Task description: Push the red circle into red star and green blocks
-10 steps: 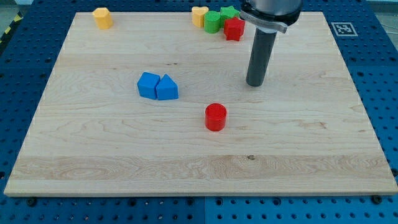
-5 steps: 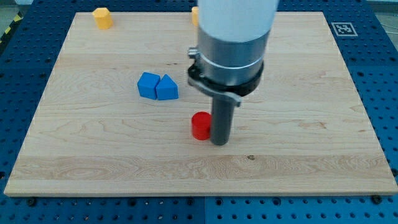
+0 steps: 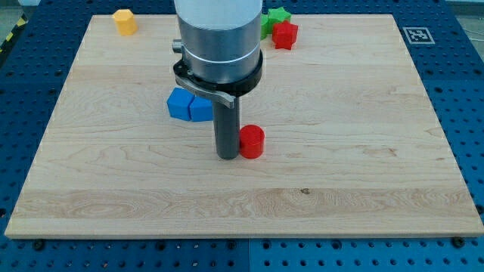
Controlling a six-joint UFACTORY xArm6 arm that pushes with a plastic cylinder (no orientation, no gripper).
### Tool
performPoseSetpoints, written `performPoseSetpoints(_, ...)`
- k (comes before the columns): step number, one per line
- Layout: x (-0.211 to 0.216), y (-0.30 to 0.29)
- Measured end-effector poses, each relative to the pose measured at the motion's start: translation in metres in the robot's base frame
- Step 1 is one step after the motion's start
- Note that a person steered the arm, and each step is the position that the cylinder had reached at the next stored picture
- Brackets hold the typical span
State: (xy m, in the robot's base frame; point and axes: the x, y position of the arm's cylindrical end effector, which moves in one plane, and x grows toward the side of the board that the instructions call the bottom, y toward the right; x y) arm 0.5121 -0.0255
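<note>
The red circle [image 3: 252,141] sits near the board's middle. My tip [image 3: 228,156] rests on the board right against the circle's left side, seemingly touching it. The red star [image 3: 285,35] lies at the view's top, right of centre. A green star [image 3: 277,16] sits just above and left of it. The arm's body hides part of what lies to the left of the green star.
Two blue blocks [image 3: 188,106] sit together just above and left of my tip, partly behind the arm. A yellow block [image 3: 125,21] lies at the board's top left corner. The wooden board [image 3: 363,151] ends at a blue pegboard surround.
My tip has come down from the view's upper right, passed below the red circle, and now stands on its left side. The circle shifted left, then slightly right.
</note>
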Motion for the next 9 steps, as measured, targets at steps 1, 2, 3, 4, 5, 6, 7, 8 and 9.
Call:
performPoseSetpoints(1, 0.013, 0.004)
performPoseSetpoints(2, 0.017, 0.009)
performPoseSetpoints(3, 0.004, 0.014)
performPoseSetpoints(4, -0.025, 0.015)
performPoseSetpoints(5, -0.026, 0.014)
performPoseSetpoints(6, -0.012, 0.027)
performPoseSetpoints(7, -0.009, 0.029)
performPoseSetpoints(8, -0.022, 0.042)
performPoseSetpoints(9, -0.042, 0.05)
